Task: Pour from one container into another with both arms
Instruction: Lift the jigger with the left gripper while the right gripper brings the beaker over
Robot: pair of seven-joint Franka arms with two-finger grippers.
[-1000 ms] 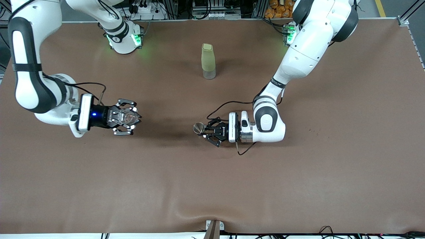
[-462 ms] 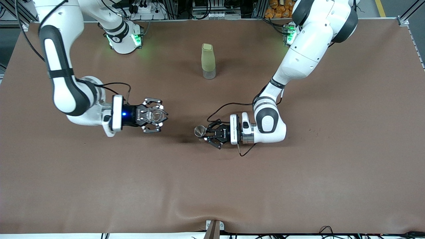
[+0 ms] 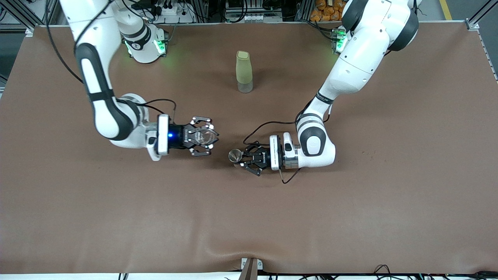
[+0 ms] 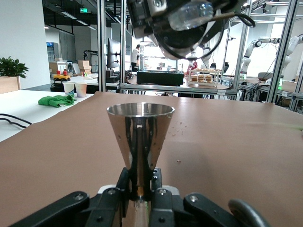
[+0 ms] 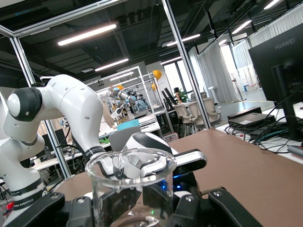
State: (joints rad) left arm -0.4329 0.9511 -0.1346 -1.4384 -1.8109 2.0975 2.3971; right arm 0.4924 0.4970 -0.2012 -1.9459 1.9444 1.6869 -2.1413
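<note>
Gripping the tiny clear glass cup (image 3: 205,136) between its fingers, the right tool (image 3: 203,136) is seen held over the brown worktop (image 3: 350,214) near the middle, toward the right arm's end. The cup is carried upright in the right wrist view (image 5: 130,187), its round rim open at the top and its see-through walls pinched from both sides — the tool is clamped on it, no question.

Just apart from it, the left tool (image 3: 242,157) is closed on the narrow waist of the small steel jigger (image 3: 234,156). In the left wrist view the jigger (image 4: 140,142) is held upright, its shiny upper cone flaring to a round rim, with the fingers (image 4: 122,182) pressed in at the waist below. High in that same view the right tool and its glass cup (image 4: 191,14) are caught overhead, above the level of the jigger's rim and not touching it.

A gap of bare worktop is left between cup and jigger in the front view — near, but clearly apart.

A tall pale-green bottle (image 3: 244,71) is stood upright on the worktop, farther from the front camera than both tools and well apart from them.
</note>
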